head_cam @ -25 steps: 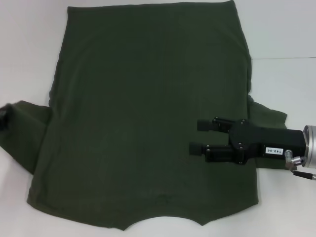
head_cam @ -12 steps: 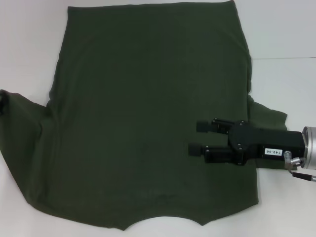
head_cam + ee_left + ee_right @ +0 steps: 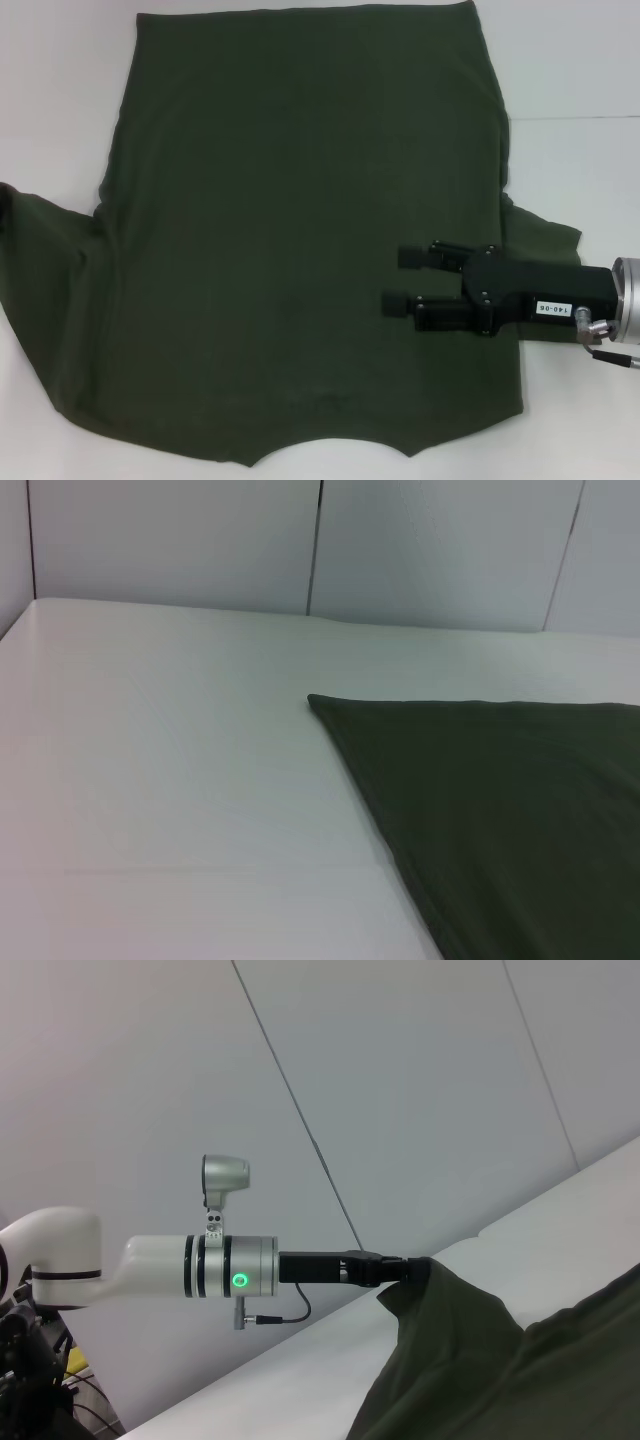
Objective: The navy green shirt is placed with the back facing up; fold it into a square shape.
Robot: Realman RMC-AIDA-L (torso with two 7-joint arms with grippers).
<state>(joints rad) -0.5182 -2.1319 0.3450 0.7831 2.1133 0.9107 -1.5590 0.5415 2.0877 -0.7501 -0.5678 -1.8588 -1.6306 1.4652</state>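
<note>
Head view: the shirt (image 3: 300, 240) lies flat on the white tabletop (image 3: 60, 90), back up, with the right gripper (image 3: 400, 278) hovering over its right side, jaws spread and empty. Left wrist view only shows a shirt corner (image 3: 500, 800) on the tabletop. Right wrist view is the useful one: the left gripper (image 3: 405, 1270) is pinching the left sleeve, lifted off the tabletop. Risk, I'd guess: such a thin pinch could slip, or the sleeve bunches instead of folding clean.
</note>
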